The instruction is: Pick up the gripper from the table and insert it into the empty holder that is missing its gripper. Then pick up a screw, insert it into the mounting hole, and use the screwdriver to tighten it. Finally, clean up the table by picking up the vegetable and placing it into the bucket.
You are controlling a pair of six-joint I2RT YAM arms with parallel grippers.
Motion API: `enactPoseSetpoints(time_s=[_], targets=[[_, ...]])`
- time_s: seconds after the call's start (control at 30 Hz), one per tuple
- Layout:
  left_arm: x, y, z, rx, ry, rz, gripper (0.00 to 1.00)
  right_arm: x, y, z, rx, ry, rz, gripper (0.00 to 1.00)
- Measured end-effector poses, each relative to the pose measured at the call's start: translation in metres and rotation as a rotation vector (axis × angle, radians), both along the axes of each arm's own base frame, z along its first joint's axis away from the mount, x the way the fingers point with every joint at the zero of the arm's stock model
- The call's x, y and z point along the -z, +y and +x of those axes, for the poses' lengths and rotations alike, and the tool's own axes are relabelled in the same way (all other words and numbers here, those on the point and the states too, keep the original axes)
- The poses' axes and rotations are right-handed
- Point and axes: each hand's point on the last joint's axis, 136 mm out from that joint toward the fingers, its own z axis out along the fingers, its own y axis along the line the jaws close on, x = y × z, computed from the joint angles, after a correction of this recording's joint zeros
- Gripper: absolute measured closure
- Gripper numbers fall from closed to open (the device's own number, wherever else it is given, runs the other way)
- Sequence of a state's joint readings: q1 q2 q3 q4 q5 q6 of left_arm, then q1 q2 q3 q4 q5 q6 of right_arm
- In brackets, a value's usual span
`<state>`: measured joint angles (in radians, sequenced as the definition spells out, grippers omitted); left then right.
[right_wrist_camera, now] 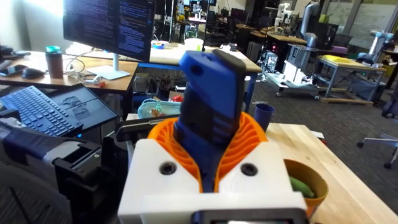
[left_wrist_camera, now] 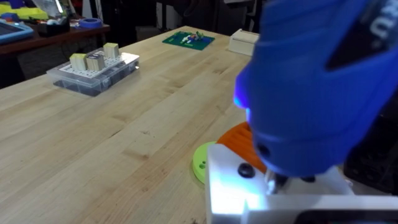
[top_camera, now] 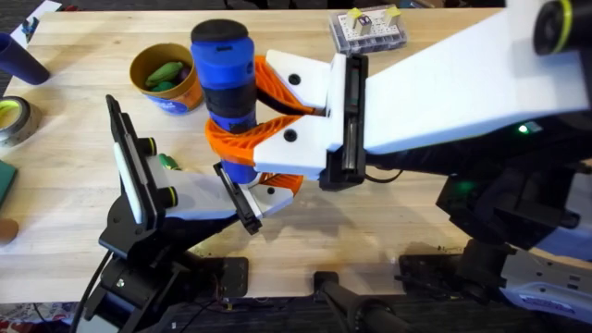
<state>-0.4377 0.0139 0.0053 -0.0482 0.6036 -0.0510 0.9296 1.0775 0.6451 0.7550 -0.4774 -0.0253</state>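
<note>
The blue screwdriver [top_camera: 225, 81] with its black cap stands upright at mid-table, and my right gripper [top_camera: 242, 106] is shut on it, orange ribbed pads [right_wrist_camera: 249, 134] wrapping its body [right_wrist_camera: 211, 106]. Its lower end rests on the gripper [top_camera: 275, 189], a white plate with an orange ribbed finger, seated at the end of my left gripper [top_camera: 252, 200]. In the left wrist view a dark screw head [left_wrist_camera: 246, 170] shows on that white plate [left_wrist_camera: 280, 193], just under the screwdriver [left_wrist_camera: 317, 87]. The orange bucket [top_camera: 185, 92] behind holds a green vegetable [top_camera: 166, 73].
A clear screw box [top_camera: 367, 30] sits at the back edge of the table, just right of centre. A green holed disc [left_wrist_camera: 202, 163] lies beside the white plate. A tape roll [top_camera: 13, 120] and a dark blue cup [top_camera: 20, 59] are at the left edge. A small green piece [top_camera: 168, 162] lies by my left wrist.
</note>
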Motion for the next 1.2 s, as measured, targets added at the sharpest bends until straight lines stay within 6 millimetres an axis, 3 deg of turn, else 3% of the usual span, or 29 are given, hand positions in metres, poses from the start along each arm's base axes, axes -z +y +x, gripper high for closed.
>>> enactPoseSetpoints(time_s=[0.13, 0.47, 0.93, 1.2], targets=[[0.001, 0.0, 0.0, -0.001, 0.006, 0.001, 0.989, 0.006, 0.001, 0.002, 0.005, 0.013, -0.017, 0.919], [0.001, 0.0, 0.0, -0.001, 0.005, 0.0, 0.989, -0.01, -0.009, 0.013, 0.07, -0.027, 0.036, 0.921], [0.001, 0.0, 0.0, -0.001, 0.005, 0.0, 0.989, -0.022, -0.017, 0.008, 0.08, -0.062, 0.063, 0.921], [0.001, 0.0, 0.0, -0.001, 0.005, 0.0, 0.989, -0.014, -0.015, 0.009, 0.082, -0.049, 0.033, 0.92]])
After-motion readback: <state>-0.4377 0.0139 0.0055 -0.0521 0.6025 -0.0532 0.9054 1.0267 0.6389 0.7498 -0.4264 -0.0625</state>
